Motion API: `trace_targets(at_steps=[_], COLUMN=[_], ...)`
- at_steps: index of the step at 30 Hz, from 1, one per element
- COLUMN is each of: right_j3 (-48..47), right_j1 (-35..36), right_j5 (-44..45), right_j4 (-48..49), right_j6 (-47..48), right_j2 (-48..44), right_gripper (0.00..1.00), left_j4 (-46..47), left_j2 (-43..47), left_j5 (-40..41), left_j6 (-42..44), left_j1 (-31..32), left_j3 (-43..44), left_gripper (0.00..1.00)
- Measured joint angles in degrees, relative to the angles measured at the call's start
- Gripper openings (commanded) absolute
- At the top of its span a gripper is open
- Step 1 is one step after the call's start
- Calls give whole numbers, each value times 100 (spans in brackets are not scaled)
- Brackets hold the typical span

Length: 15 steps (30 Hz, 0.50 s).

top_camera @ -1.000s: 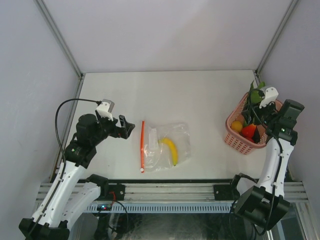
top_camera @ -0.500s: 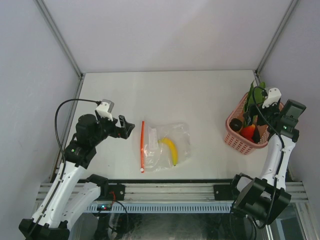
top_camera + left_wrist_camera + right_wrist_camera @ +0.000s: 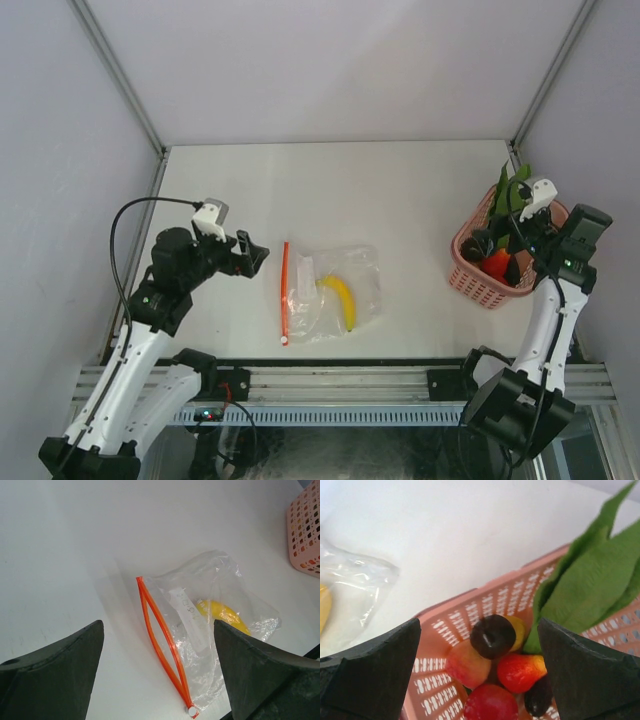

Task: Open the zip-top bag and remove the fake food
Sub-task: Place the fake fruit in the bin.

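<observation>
1. Now, the left gripper point(image 3: 252, 254) hovers with its fingers spread wide and nothing between them, probably ready to hold down the bag's mouth.
2. Just ahead of it and below, the bag point(image 3: 335, 292) lies flat on the table point(image 3: 350, 190). Its orange zipper strip point(image 3: 162, 645) is on the side nearest the fingers and parted into a slit.
3. Beyond that strip, inside the bag, lies the banana point(image 3: 342, 300), apparently the last piece to fetch.
4. The right gripper point(image 3: 479, 621) hangs spread and empty over the basket point(image 3: 510, 597), with the fruits point(image 3: 520, 672) and green leaf point(image 3: 585, 580) directly beneath it. The bag is well apart, off to its left.
</observation>
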<state>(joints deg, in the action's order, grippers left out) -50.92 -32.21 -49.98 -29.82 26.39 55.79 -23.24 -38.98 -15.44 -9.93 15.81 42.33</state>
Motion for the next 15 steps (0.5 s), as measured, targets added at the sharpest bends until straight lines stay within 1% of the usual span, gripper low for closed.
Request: trace_targets(at_steps=[2, 4, 6, 7, 9, 12, 15], right_j3=[2, 2, 2, 4, 17, 26, 28], right_j1=[24, 203, 483, 734, 1357, 2527, 3580], right_j5=[-306, -632, -922, -1049, -1222, -1270, -1145], right_j4=[46, 92, 92, 92, 83, 98, 240], right_j6=[2, 35, 146, 232, 431, 660, 708], right_j2=[-55, -72, -74, -79, -105, -138, -44], right_gripper=[99, 99, 99, 99, 99, 99, 94], left_j4=[2, -7, -22, -33, -83, -87, -59], left_j2=[-83, -219, -407, -492, -713, -979, -1023], left_j5=[28, 129, 214, 249, 280, 240, 275], left_j6=[-13, -35, -81, -142, -280, -579, -887], left_j1=[0, -4, -13, -15, -20, -20, -20], left_j3=[-9, -20, -20, -20, -20, -59, -251], left_gripper=[76, 61, 47, 41, 36, 35, 28])
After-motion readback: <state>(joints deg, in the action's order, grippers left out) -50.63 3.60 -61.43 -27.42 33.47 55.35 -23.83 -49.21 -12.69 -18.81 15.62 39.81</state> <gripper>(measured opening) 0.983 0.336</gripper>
